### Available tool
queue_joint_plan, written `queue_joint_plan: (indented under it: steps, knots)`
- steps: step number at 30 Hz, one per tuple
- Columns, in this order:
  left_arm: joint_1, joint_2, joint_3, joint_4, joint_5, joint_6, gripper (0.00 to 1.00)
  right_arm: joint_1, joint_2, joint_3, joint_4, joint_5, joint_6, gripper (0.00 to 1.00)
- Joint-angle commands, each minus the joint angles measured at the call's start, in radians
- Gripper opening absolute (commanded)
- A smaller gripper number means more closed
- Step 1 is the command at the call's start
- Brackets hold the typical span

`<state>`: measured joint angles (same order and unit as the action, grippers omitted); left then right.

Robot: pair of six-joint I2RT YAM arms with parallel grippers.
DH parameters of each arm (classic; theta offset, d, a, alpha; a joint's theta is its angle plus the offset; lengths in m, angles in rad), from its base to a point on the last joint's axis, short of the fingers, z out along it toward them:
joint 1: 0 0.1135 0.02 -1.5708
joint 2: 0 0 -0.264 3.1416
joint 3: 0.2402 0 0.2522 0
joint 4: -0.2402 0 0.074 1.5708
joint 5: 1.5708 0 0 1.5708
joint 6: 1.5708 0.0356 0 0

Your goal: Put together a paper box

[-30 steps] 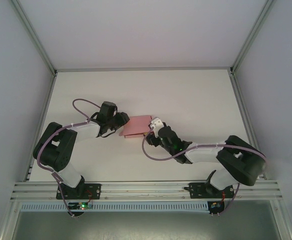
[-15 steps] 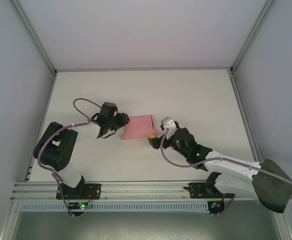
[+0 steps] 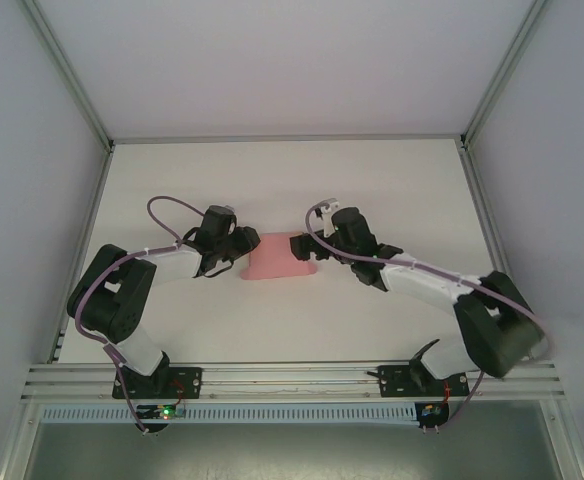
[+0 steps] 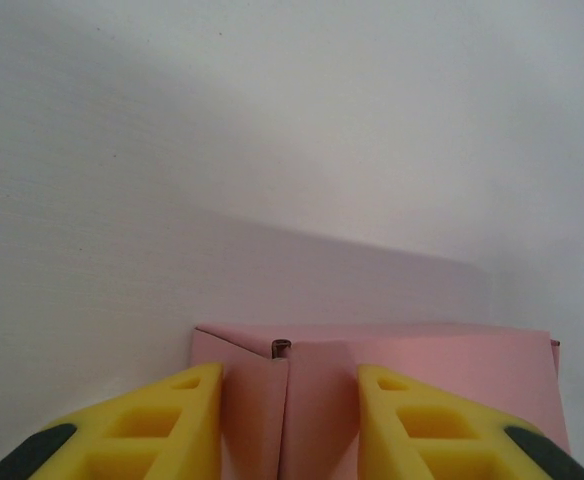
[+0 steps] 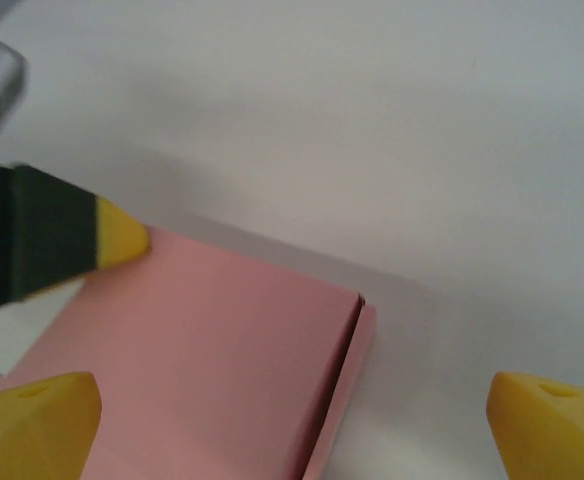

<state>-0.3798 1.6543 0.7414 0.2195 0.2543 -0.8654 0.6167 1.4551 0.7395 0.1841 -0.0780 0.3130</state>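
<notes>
Paper box: the pink paper box (image 3: 275,255) lies flat on the white surface (image 3: 392,190), between the two arms and about mid-depth of the surface.
Left pincer: your left pincer (image 4: 290,388) is at the box's left end. Its yellow fingers (image 4: 172,420) stand partly apart with a fold line (image 4: 287,400) of the card showing between them. The card runs wider than the gap, so I judge it to be bracing the end, not clamping anything.
Right pincer: your right pincer (image 5: 292,425) hangs low over the box's right end, spread wide and holding nothing. The right wrist view shows the pink top panel beneath it.
Seam: a narrow side strip (image 5: 364,350) sits slightly lower than the top panel along the box's right edge. It looks untucked, though I cannot tell how far.
Step in hand: by my reading, you are steadying with the left and lining up the right to press or tuck that strip.
Do it well: centre the right fingers on the strip before you descend, come down square to the seam, and push towards the left pincer so the brace takes the load.
Pressure: go gently, as thin card will likely buckle under a hard pinch.
Risk: if the left lifts, the box will probably slide across the smooth surface, so hold it in place until the strip seats.
</notes>
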Motion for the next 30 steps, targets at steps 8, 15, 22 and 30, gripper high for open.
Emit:
queue_joint_plan:
  steps: [8,15,22,30]
  knots:
    - [-0.017,0.005,-0.06,-0.099,-0.019,0.036,0.34,-0.015,0.253,0.118,-0.104,-0.13,0.036,0.83]
    - [-0.018,-0.006,-0.086,-0.073,-0.001,0.045,0.31,-0.037,0.342,0.087,-0.052,-0.18,0.111,0.57]
    - [-0.013,-0.024,-0.154,0.007,0.016,0.029,0.23,-0.072,0.334,0.031,0.049,-0.278,0.183,0.64]
    - [0.031,-0.04,-0.274,0.24,0.115,-0.045,0.2,-0.12,0.227,0.025,0.056,-0.37,0.216,0.77]
